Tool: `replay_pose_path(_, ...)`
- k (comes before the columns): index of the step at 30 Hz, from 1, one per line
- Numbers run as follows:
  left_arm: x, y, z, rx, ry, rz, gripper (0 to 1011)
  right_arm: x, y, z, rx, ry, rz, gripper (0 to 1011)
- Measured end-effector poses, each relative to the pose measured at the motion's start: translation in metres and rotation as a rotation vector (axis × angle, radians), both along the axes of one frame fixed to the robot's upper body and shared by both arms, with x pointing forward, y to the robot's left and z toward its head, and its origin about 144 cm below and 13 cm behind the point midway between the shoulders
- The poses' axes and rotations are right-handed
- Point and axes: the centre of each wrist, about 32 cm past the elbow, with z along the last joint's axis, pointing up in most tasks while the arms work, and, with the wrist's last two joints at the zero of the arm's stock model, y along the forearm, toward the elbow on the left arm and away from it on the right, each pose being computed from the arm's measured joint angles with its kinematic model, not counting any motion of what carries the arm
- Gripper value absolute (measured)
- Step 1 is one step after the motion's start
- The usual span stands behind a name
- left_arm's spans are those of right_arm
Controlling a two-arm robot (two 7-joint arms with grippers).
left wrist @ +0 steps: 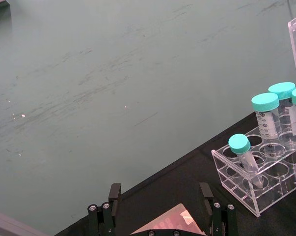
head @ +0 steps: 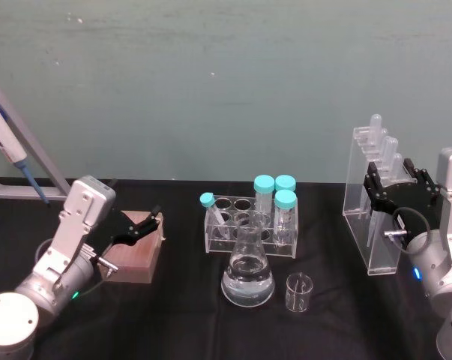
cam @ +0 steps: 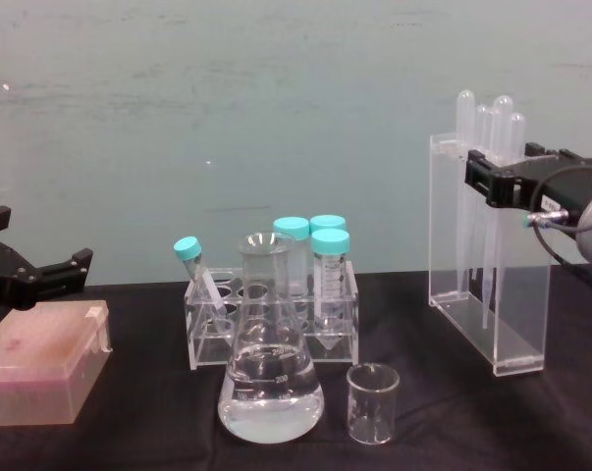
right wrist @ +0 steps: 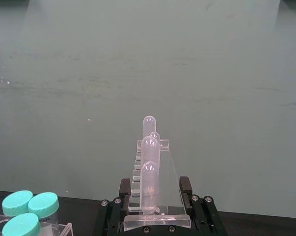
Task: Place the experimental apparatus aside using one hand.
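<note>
Right now the right tool [head: 394, 193] sits at the right edge of the head view, its jaws closed on the upper part of the tall clear pipette stand [head: 360, 232], which stands upright on the black desk [head: 173, 315]. At the bottom middle are the conical flask [head: 248, 274] of clear liquid and, just beside it, the small beaker [head: 299, 292], both in front of a tube rack [head: 244, 225] with teal caps. At lower left the left tool [head: 152, 221] hangs open over a brown box [head: 136, 259].
</note>
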Motion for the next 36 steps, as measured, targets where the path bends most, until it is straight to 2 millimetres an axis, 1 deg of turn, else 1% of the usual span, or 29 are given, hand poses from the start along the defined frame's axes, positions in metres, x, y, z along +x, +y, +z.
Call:
replay_pose_path(20,0.000,0.000,0.000,0.000,0.000,0.000,1000,-0.001,-0.004,0.000,0.016,-0.033,-0.005,611)
replay_pose_path(36,0.000,0.000,0.000,0.000,0.000,0.000,1000,-0.004,-0.014,0.001,0.007,-0.052,-0.038,611)
